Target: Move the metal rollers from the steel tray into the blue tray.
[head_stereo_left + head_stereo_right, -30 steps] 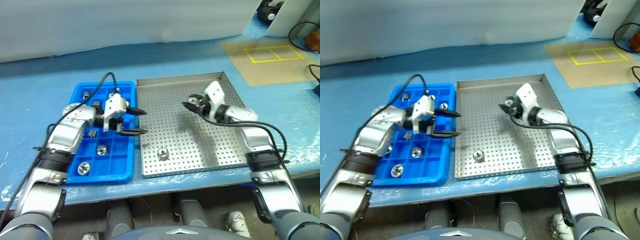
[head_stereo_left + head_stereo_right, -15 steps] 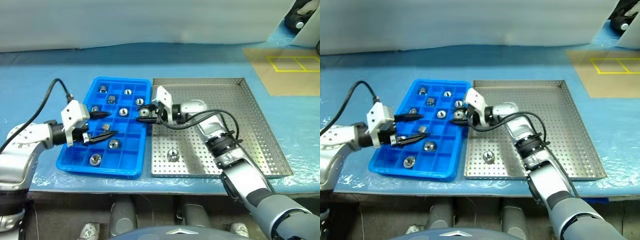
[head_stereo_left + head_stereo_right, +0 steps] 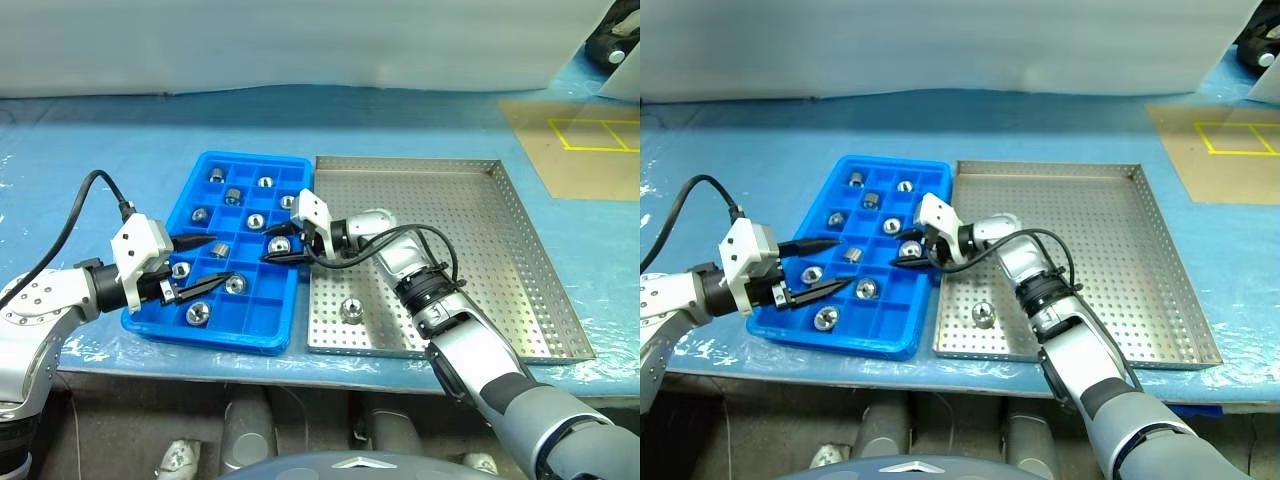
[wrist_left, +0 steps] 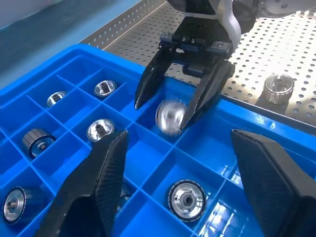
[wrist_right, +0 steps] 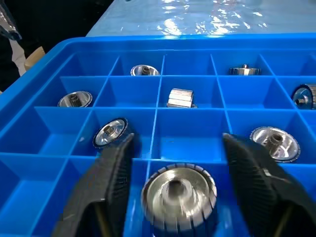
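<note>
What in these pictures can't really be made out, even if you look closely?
- Roller between the right gripper's open fingers: blurred in the left wrist view, so whether it rests in its compartment is unclear.
- Blue tray's compartments behind the left gripper: partly covered by its fingers in the head views.
- Dark object at the far right corner: cut off by the edge.

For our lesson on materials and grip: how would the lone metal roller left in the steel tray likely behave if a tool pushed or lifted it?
The metal roller looks solid and shiny, so probably rigid, heavy for its size and slippery between fingers. It stands on its wider base on the steel tray, so a low push would likely slide it. Knocked onto its round side, it could roll.
</note>
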Robot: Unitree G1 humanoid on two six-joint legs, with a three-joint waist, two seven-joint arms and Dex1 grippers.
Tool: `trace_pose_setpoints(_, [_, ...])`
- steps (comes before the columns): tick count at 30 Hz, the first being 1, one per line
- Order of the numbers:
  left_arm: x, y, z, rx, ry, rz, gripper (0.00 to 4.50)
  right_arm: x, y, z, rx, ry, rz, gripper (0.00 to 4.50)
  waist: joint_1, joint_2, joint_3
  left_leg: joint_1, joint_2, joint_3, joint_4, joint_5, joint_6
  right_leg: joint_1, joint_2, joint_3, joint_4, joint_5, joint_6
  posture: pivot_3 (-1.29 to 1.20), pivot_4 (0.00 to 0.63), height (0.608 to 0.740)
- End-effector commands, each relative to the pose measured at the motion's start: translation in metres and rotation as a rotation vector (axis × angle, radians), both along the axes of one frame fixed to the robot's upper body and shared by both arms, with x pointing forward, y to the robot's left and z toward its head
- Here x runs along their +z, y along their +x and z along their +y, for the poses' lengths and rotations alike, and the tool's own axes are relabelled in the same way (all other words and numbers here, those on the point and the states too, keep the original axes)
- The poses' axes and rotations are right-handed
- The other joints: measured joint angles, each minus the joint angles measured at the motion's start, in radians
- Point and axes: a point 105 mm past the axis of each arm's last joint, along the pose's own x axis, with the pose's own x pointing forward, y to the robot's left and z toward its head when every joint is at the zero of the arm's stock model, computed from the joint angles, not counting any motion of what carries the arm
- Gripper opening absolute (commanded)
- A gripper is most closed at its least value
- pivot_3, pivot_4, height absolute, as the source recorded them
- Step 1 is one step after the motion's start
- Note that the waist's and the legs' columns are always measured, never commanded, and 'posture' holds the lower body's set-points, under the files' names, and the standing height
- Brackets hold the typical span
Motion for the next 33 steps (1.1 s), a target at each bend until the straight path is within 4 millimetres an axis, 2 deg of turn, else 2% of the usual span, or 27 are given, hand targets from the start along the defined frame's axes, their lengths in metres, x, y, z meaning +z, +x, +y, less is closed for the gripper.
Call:
trace_pose_setpoints(1, [0.008,0.002,-0.004,-0.030,0.005,-0.029,3.51,0.019,0.002,0.001,0.010,0.028,-0.049,3.33,-0.001,0.000,0.000,0.000,0.000,0.000,0.000,0.000,0.000,0.000,0.000,0.000,0.000,0.000,0.000,0.17,0.150,0.740])
trace_pose_setpoints(7, [0.012,0.012,-0.016,-0.096,-0.015,-0.039,3.51,0.036,0.008,-0.014,-0.051,0.069,-0.090,3.33,-0.003,0.000,0.000,0.000,0.000,0.000,0.001,0.000,0.000,0.000,0.000,0.000,0.001,0.000,0.000,0.11,0.150,0.740])
trace_pose_setpoints(10, [0.014,0.018,-0.027,-0.148,-0.033,-0.045,3.51,0.049,0.008,-0.029,-0.069,0.070,-0.132,3.33,-0.004,0.000,0.000,0.000,0.000,0.000,0.001,0.000,0.000,0.000,0.000,0.000,0.002,0.000,0.000,0.06,0.150,0.740])
trace_pose_setpoints(14, [0.012,0.027,-0.049,-0.258,-0.048,-0.043,3.51,0.054,-0.003,-0.058,-0.066,0.018,-0.166,3.33,-0.008,0.000,0.000,0.001,-0.001,0.000,0.002,0.001,-0.002,0.001,0.000,0.001,0.002,0.000,0.000,-0.03,0.150,0.740])
trace_pose_setpoints(17, [0.008,0.031,-0.068,-0.354,-0.057,-0.035,3.51,0.047,-0.013,-0.081,-0.086,-0.064,-0.199,3.33,-0.016,-0.001,0.000,0.001,-0.001,0.000,0.002,0.003,-0.004,0.001,0.001,0.002,0.002,0.000,0.000,-0.09,0.150,0.740])
trace_pose_setpoints(19, [0.007,0.032,-0.075,-0.390,-0.057,-0.030,3.51,0.044,-0.017,-0.088,-0.099,-0.085,-0.199,3.33,-0.023,-0.001,0.000,0.002,-0.001,0.000,0.002,0.003,-0.005,0.001,0.001,0.003,0.002,0.000,0.001,-0.11,0.150,0.740])
trace_pose_setpoints(24, [-0.015,0.028,-0.104,-0.606,-0.018,0.026,3.51,0.029,-0.041,-0.120,-0.179,-0.160,-0.157,3.33,-0.052,0.000,-0.001,0.003,-0.002,0.001,0.002,0.003,-0.005,0.002,0.001,0.005,0.002,0.000,0.001,-0.31,0.150,0.740])
trace_pose_setpoints(33, [-0.032,0.030,-0.135,-0.795,-0.017,0.068,3.51,0.017,-0.060,-0.142,-0.355,-0.191,-0.126,3.33,-0.122,0.000,-0.001,0.005,-0.002,0.002,0.004,0.001,0.000,0.003,0.002,0.007,0.003,0.001,0.001,-0.48,0.150,0.740])
